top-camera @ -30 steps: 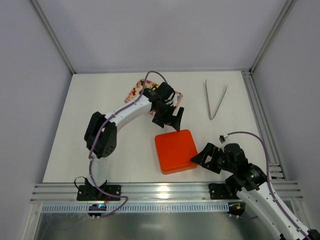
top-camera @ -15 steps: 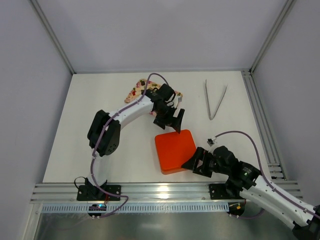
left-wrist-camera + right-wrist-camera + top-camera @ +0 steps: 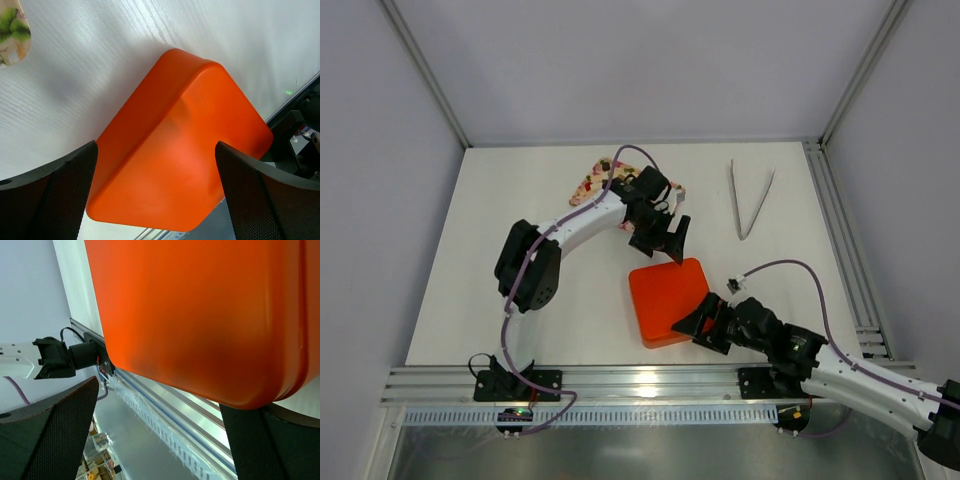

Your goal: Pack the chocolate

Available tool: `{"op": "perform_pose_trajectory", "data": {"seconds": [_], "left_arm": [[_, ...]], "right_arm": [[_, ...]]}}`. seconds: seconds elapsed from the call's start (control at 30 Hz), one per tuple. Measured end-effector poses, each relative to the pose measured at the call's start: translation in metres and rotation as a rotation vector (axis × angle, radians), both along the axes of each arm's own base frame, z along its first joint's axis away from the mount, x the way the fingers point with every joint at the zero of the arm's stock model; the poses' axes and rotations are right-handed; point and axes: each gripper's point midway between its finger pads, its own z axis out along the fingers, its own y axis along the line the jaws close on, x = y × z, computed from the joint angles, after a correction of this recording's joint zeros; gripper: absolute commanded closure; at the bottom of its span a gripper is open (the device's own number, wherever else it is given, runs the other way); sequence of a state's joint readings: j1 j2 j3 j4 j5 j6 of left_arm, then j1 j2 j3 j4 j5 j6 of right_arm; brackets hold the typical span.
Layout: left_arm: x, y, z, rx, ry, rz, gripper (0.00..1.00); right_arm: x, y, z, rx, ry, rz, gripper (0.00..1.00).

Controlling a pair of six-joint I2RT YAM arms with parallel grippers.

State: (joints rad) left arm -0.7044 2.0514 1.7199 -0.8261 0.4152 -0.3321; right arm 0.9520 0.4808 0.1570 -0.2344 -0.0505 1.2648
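Note:
The orange box [image 3: 665,300] lies shut under its lid in the middle of the table. No chocolate shows; I cannot tell the dark specks on the pink floral tray [image 3: 592,181] from its pattern. My left gripper [image 3: 667,241] is open and empty over the box's far edge. In the left wrist view the box [image 3: 185,145] lies between and below its fingers [image 3: 50,195]. My right gripper [image 3: 692,326] is open at the box's near right corner. In the right wrist view the box [image 3: 200,315] fills the top, and the right finger [image 3: 275,445] is close under its edge.
Metal tweezers [image 3: 751,200] lie at the back right. The left arm covers most of the tray, whose corner shows in the left wrist view [image 3: 12,30]. An aluminium rail [image 3: 640,385] runs along the table's near edge, close to the right gripper.
My right gripper has moved left and forward, from beside the box's right edge to its near right corner. My left gripper has barely moved.

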Motion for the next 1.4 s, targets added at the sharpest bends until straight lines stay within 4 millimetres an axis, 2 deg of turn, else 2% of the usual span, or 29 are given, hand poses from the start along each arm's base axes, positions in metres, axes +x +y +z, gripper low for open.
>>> {"op": "perform_pose_trajectory", "data": {"seconds": [0.2,0.43,0.73,1.2,1.4], "left_arm": [[0.0,-0.001,-0.001,-0.005,0.002,-0.002,0.04],[-0.006,0.003,-0.011,0.009,0.023,-0.002,0.04],[-0.009,0.005,-0.018,0.014,0.038,0.001,0.05],[-0.014,0.013,-0.031,0.046,0.054,0.017,0.06],[-0.014,0.015,-0.03,0.058,0.042,0.033,0.06]], "right_arm": [[0.01,0.002,0.006,0.025,-0.026,-0.053,0.0],[0.022,0.002,0.009,0.03,-0.059,-0.104,0.0],[0.028,0.001,0.004,0.005,-0.062,-0.127,0.0],[0.05,-0.012,-0.008,-0.075,-0.044,-0.171,0.0],[0.057,-0.014,-0.009,-0.098,-0.043,-0.171,0.0]]}}
